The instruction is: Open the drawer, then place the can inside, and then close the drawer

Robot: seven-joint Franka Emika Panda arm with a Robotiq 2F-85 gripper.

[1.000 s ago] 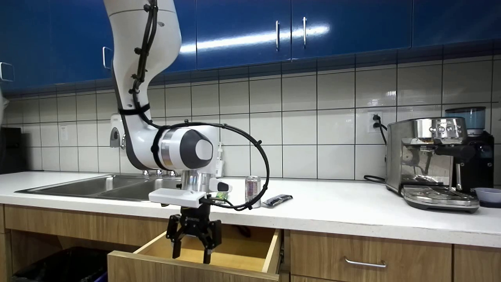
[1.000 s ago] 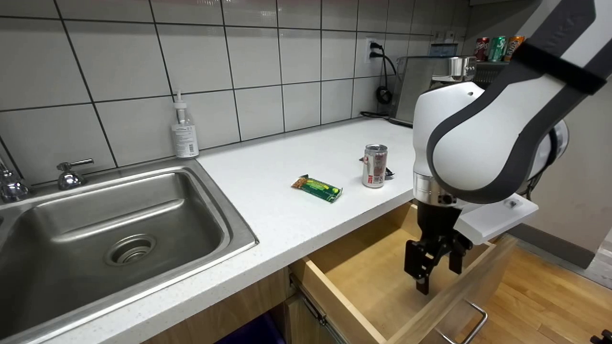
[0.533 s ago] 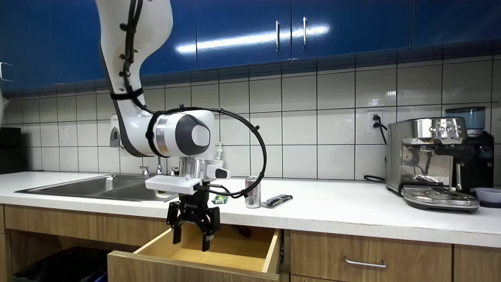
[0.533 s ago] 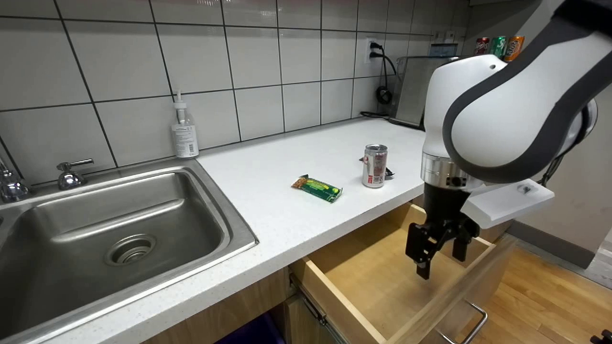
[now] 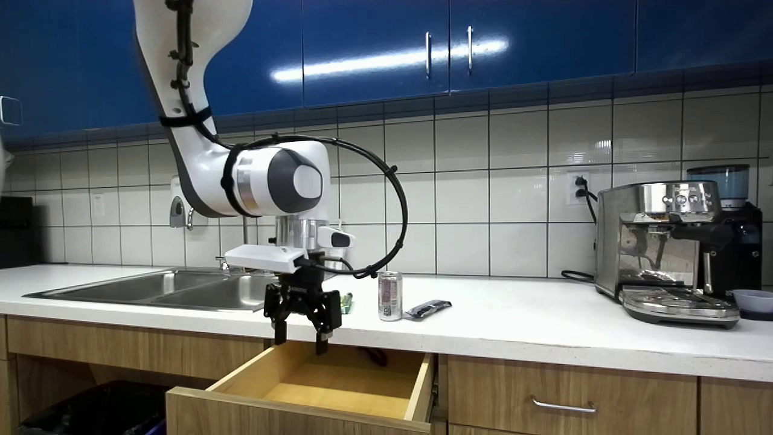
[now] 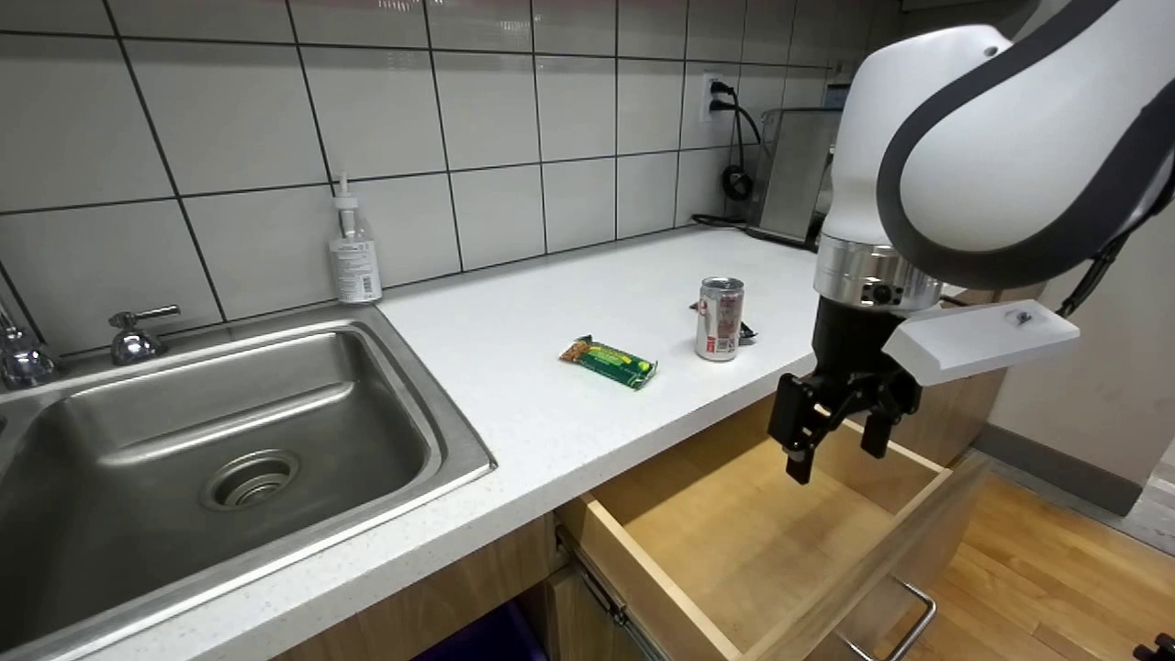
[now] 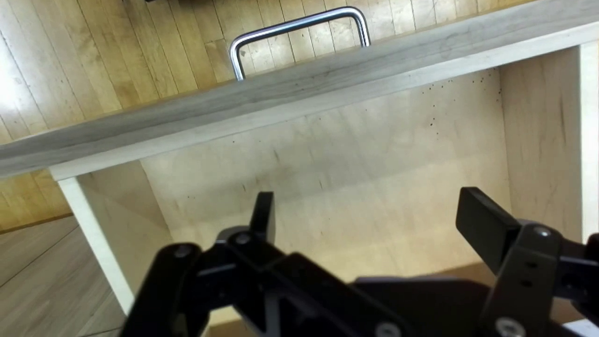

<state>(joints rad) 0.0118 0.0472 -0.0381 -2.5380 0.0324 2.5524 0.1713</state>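
The drawer [image 5: 290,420] is pulled open below the counter in both exterior views, and its inside [image 6: 734,528] is bare. Its silver bar handle [image 6: 913,624] is on the front, also seen in the wrist view [image 7: 299,25]. The silver-grey can [image 6: 720,319] stands upright on the counter near its front edge; it also shows in an exterior view [image 5: 390,296] and is out of the wrist view. My gripper [image 5: 301,343] is open and empty above the drawer, pointing down, apart from the can. In the wrist view its fingers [image 7: 367,206] are wide apart over the drawer floor.
A green snack bar [image 6: 610,361] and a dark packet [image 5: 429,309] lie near the can. The counter's front edge [image 5: 543,347] overhangs the drawer. A sink [image 6: 464,450], a soap bottle [image 6: 355,266] and a coffee machine [image 5: 658,241] stand on the counter.
My gripper has risen from low inside the drawer to above it, near counter height, still open. The drawer and the can have not moved.
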